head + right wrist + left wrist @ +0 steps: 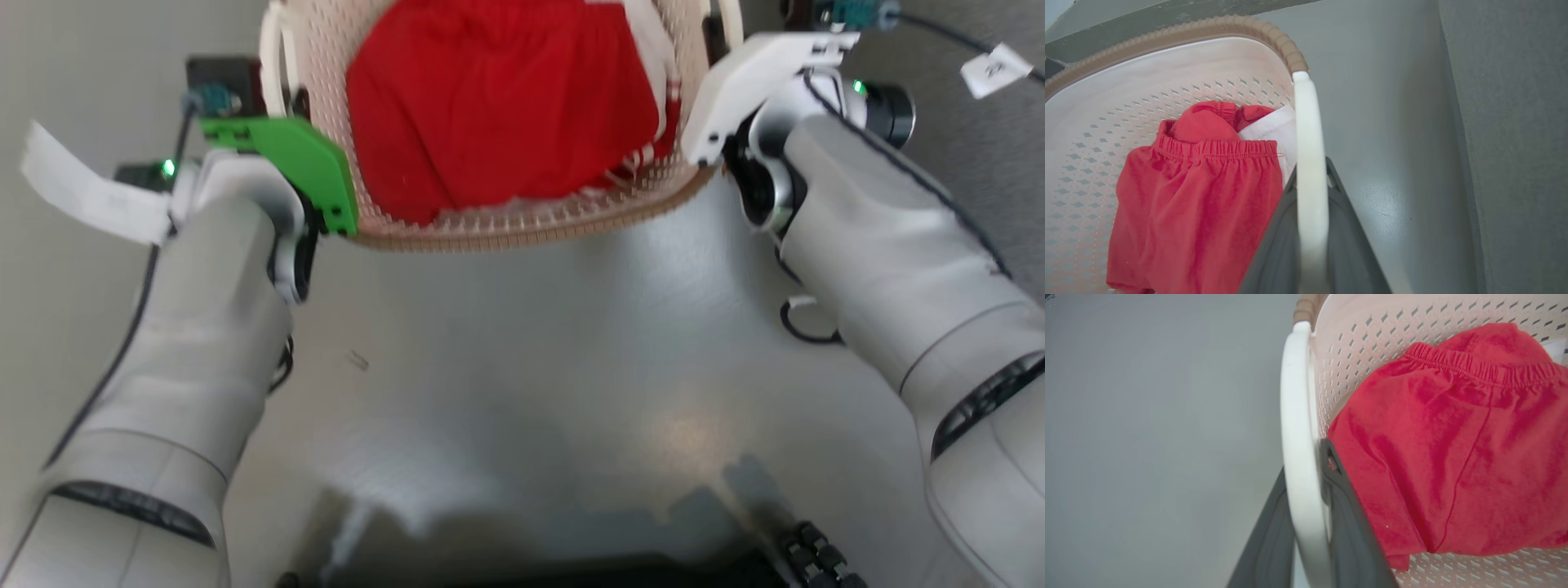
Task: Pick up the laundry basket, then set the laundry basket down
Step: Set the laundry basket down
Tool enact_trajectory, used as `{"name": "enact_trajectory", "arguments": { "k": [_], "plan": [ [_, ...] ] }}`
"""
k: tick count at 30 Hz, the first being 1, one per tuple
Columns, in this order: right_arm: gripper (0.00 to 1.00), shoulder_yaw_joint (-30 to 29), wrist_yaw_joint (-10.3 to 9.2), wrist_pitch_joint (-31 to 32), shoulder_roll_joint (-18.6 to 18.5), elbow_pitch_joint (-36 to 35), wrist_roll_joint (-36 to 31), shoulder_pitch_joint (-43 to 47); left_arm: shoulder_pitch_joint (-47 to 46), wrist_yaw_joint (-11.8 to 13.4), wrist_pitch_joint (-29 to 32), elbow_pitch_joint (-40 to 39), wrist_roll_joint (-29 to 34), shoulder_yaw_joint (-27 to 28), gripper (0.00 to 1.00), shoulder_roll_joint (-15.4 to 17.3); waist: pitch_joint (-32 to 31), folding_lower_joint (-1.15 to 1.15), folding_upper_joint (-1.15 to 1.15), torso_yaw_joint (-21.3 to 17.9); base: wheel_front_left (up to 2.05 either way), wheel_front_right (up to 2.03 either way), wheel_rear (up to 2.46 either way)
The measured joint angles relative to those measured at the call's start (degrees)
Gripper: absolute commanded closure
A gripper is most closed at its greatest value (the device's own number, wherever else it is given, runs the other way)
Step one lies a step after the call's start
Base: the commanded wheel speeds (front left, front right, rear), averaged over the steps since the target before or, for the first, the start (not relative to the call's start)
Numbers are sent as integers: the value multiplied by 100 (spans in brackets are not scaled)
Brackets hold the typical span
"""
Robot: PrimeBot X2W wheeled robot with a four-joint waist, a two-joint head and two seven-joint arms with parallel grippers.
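The laundry basket (pixel 522 233), cream, perforated and brown-rimmed, is at the top of the head view between my two arms. A red garment (pixel 498 106) lies inside it. My left gripper (pixel 1304 461) is shut on the basket's white side handle (pixel 1294 416), one dark finger on each side of the bar. On the opposite side, my right gripper (pixel 1310 173) is shut on the other white handle (pixel 1308 134) in the same way. Whether the basket rests on the floor or hangs above it cannot be told.
Smooth grey floor (pixel 522 367) lies under and in front of the basket. Grey carpet (pixel 980 180) begins at the right. A white cloth (pixel 1269 126) sits beside the red garment (pixel 1200 196). My dark base (pixel 571 567) shows at the bottom edge.
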Motion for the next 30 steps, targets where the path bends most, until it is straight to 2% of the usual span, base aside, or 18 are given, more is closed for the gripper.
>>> {"name": "enact_trajectory", "arguments": {
  "k": [18,30],
  "plan": [
    [100,-8,-2,-170,-38,37,-107,-761,-784,26,-152,14,190,22,100,68,1314,0,0,85,0,0,0],
    [100,21,0,-428,-56,14,-109,-888,-1003,26,-495,74,210,12,100,83,1715,-2,0,94,0,0,0]
  ]
}}
